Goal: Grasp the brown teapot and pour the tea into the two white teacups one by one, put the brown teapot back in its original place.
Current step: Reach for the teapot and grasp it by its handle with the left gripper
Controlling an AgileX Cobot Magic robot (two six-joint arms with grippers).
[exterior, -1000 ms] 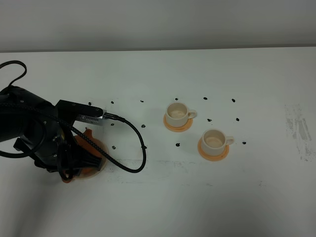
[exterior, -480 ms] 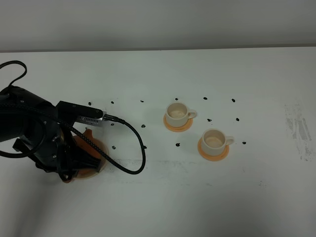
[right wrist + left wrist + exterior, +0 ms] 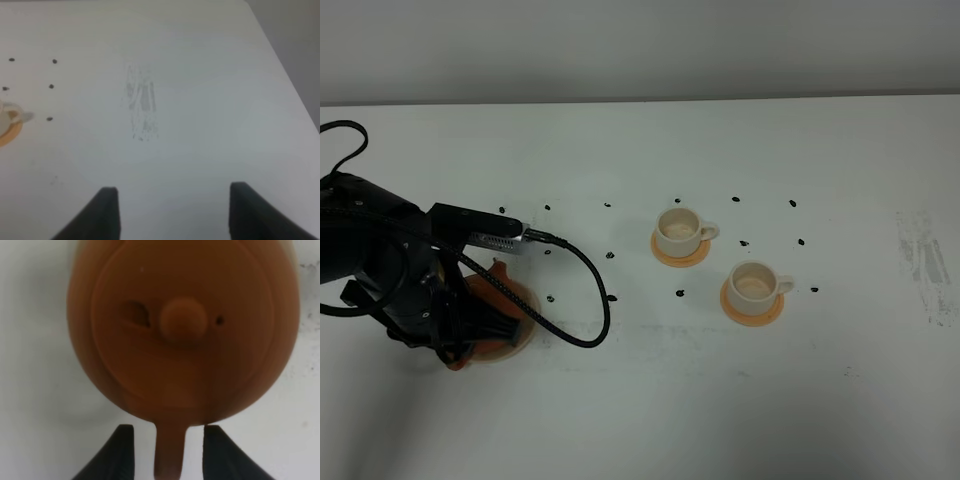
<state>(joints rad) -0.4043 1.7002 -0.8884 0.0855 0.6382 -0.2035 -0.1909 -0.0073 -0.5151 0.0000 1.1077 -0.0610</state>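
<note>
The black left arm (image 3: pixel 390 270) covers most of the squat, round, orange-brown clay teapot (image 3: pixel 520 290) in the high view. Only an orange crescent shows past the arm and its looping black cable (image 3: pixel 590 300), and what the pot stands on cannot be made out. The right gripper (image 3: pixel 172 215) is outside the high view. Its wrist camera shows only two dark fingers, cut off by the picture's edge. They are spread wide with nothing between them, above bare white table (image 3: pixel 720 150) near a grey scuff mark (image 3: pixel 142 107).

From the left wrist camera the teapot fills the picture, slightly blurred. It has a smooth matte body and a round lid with a knob (image 3: pixel 183 320) at its middle, a small hole to one side of the knob and a dark dent to the other. Its thin handle (image 3: pixel 169 450) runs between the fingers of the left gripper (image 3: pixel 169 432). The jaws stand parted on either side of it, with a strip of white visible on each side.

The teapot sits at the table's left side, well apart from the two small cream-white handled teacups (image 3: pixel 678 230) (image 3: pixel 753 283), each on a round orange coaster (image 3: pixel 682 260) (image 3: pixel 752 316). Small black dots (image 3: pixel 610 255) mark the table around them.
</note>
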